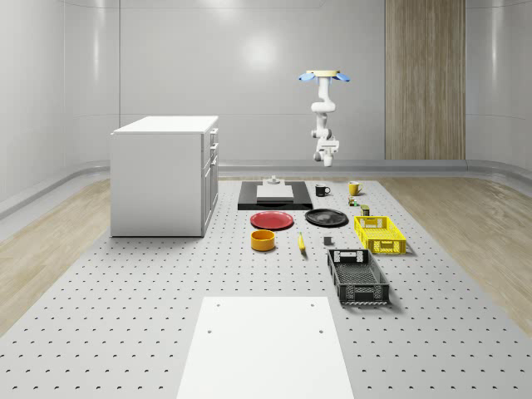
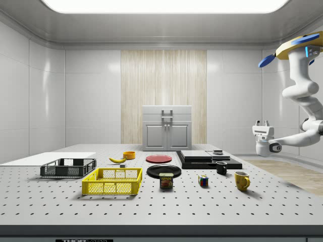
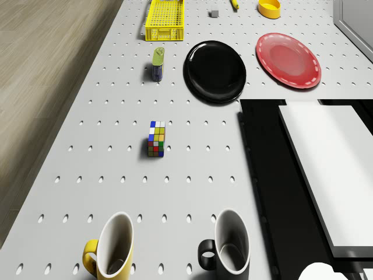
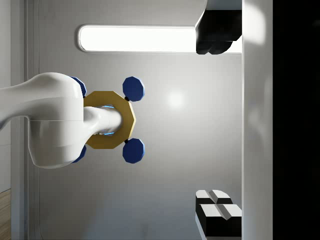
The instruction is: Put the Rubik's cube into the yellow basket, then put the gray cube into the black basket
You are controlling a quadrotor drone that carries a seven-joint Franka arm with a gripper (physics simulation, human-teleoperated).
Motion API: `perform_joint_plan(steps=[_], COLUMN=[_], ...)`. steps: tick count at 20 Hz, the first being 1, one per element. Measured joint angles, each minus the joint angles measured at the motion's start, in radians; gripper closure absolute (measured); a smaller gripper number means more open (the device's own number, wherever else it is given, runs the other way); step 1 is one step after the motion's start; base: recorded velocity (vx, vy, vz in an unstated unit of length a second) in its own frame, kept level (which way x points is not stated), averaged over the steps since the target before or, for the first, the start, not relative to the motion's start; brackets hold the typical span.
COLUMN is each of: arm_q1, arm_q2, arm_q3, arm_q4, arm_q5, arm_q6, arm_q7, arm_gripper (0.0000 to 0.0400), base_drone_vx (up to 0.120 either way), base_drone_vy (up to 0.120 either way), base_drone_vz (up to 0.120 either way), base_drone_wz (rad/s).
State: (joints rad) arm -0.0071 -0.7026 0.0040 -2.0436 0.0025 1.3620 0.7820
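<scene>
Hovering high beyond the table's far end, nothing grasped yet.
End effector (image 2: 262, 124) upturned, fingers parted, empty; multicoloured Rubik's cube (image 3: 156, 139) alone on perforated grey table (image 3: 116, 81), near yellow ceramic mug (image 3: 111, 247). Risk: long descent drifting, clipping mug or nudging cube off line.

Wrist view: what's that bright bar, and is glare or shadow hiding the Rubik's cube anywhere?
Wrist view: the bright bar is a ceiling light panel behind the drone, so the camera points upward. Drone view: the Rubik's cube is evenly lit, with a soft shadow at its base and no glare. Side view: the same light panel glows along the ceiling; the cube's colours read clearly.
</scene>
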Motion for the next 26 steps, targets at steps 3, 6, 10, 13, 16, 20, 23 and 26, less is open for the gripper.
perform_joint_plan(steps=[3,6,10,13,16,20,23,26], arm_q1=[0.0,-0.001,-0.001,-0.002,-0.002,-0.003,-0.003,-0.005], arm_q2=[-0.001,-0.002,-0.003,-0.005,-0.006,-0.008,-0.01,-0.012], arm_q3=[0.0,0.001,0.001,0.002,0.002,0.004,0.006,0.009], arm_q4=[0.001,0.001,-0.001,-0.002,-0.003,-0.005,-0.007,-0.009], arm_q5=[0.0,0.0,0.0,-0.001,-0.001,-0.003,-0.006,-0.011], arm_q6=[0.001,0.002,0.005,0.007,0.009,0.012,0.015,0.017], arm_q7=[0.0,0.0,0.0,-0.001,-0.001,0.0,0.0,0.0], arm_gripper=[0.0,0.0,0.0,0.0,0.0,0.0,0.0,0.0], base_drone_vx=[0.12,0.12,0.01,0.067,0.12,0.12,0.12,0.12], base_drone_vy=[0.12,0.12,0.12,0.12,0.12,0.12,0.12,0.107], base_drone_vz=[0.0,0.0,0.0,0.0,0.0,0.0,0.0,0.0], base_drone_wz=[0.0,0.0,0.0,0.0,0.0,0.0,0.0,0.0])
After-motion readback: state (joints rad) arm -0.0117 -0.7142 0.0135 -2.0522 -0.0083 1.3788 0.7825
